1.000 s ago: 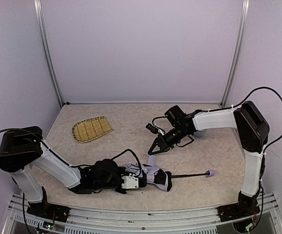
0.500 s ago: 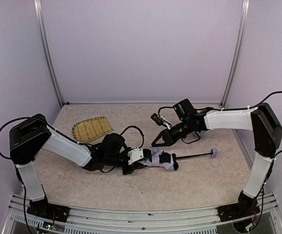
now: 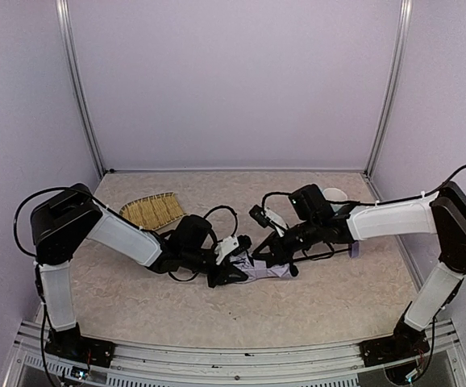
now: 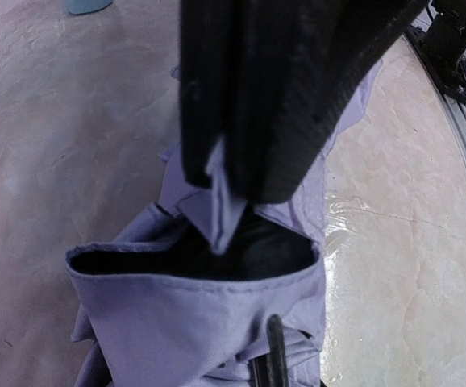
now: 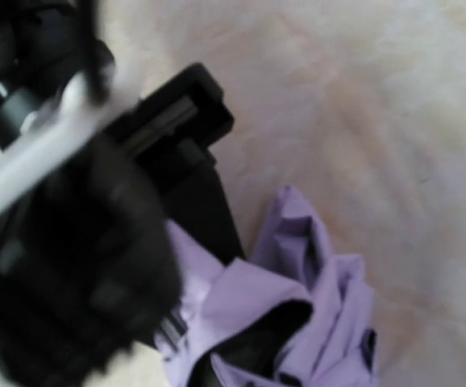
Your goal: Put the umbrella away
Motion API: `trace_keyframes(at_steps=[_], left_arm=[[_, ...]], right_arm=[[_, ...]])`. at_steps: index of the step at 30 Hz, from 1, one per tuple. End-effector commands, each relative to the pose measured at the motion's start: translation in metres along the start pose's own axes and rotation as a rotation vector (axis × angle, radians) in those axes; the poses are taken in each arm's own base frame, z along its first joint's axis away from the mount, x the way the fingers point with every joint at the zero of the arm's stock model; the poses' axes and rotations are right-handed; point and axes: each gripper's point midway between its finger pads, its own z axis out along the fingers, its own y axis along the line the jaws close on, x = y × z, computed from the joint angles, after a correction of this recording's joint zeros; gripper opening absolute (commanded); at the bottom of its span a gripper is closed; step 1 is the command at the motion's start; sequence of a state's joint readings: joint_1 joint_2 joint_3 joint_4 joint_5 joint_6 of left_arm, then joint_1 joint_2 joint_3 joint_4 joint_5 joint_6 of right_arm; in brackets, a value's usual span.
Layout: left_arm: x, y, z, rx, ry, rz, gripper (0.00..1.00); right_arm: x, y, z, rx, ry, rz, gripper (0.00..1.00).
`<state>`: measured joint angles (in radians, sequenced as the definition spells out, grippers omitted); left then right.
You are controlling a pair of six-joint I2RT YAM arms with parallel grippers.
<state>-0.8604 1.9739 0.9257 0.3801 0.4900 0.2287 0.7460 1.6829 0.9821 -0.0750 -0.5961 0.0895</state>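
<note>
Black fingers [image 4: 217,97] of our left gripper [image 3: 231,260] pinch a fold of the umbrella [image 3: 267,270]. In the left wrist view the lavender cloth is caught between the narrowly parted jaws. Our right gripper [image 3: 265,255] is closed and sits just over the same bundle from the other side. Its wrist view is blurred, so we cannot tell whether it touches the cloth. The umbrella lies collapsed on the tabletop [image 3: 314,306] near the middle, between our two arms, with its crumpled canopy under both grippers. Its small lavender handle [image 3: 354,251] shows off to the right, just below our right forearm. Farther out, a woven tray [image 3: 151,211] lies at the back left, and a mug [image 3: 334,194] stands behind our right arm.
</note>
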Motion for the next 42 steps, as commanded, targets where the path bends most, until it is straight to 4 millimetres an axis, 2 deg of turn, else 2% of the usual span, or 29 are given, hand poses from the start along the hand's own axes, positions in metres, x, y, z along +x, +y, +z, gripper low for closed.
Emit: trace_keyframes(at_steps=[1, 5, 10, 13, 16, 19, 26, 30, 34, 38, 42], left_arm=[[0.093, 0.05, -0.015, -0.217, 0.239, -0.361, 0.0], [0.1, 0.05, -0.013, -0.205, 0.255, -0.365, 0.0], [0.109, 0.054, -0.012, -0.272, 0.34, -0.255, 0.0], [0.102, 0.048, -0.011, -0.29, 0.354, -0.137, 0.0], [0.097, 0.03, -0.009, -0.256, 0.362, 0.002, 0.0], [0.097, 0.015, -0.01, -0.203, 0.368, 0.08, 0.0], [0.104, -0.005, -0.012, -0.103, 0.386, 0.133, 0.0], [0.104, -0.011, -0.01, -0.065, 0.393, 0.145, 0.0], [0.104, -0.012, -0.011, -0.066, 0.392, 0.15, 0.0], [0.103, -0.005, -0.01, -0.102, 0.391, 0.12, 0.0], [0.104, -0.002, -0.008, -0.117, 0.394, 0.08, 0.0]], right_arm=[[-0.01, 0.065, -0.007, -0.158, -0.074, -0.141, 0.0], [0.033, 0.052, 0.006, -0.127, -0.017, -0.081, 0.0], [0.067, 0.049, 0.017, -0.095, 0.054, -0.063, 0.0], [0.09, 0.046, 0.021, -0.074, 0.099, -0.039, 0.0], [0.111, 0.031, 0.022, 0.0, 0.151, -0.014, 0.02], [0.121, 0.025, 0.02, 0.038, 0.179, 0.003, 0.06], [0.138, 0.02, 0.013, 0.078, 0.212, 0.023, 0.19], [0.134, 0.02, 0.009, 0.093, 0.2, 0.025, 0.19], [0.114, 0.035, -0.002, 0.048, 0.149, -0.013, 0.2], [0.077, 0.053, -0.019, 0.018, 0.043, -0.033, 0.23], [0.028, 0.057, -0.028, 0.0, -0.063, 0.043, 0.24]])
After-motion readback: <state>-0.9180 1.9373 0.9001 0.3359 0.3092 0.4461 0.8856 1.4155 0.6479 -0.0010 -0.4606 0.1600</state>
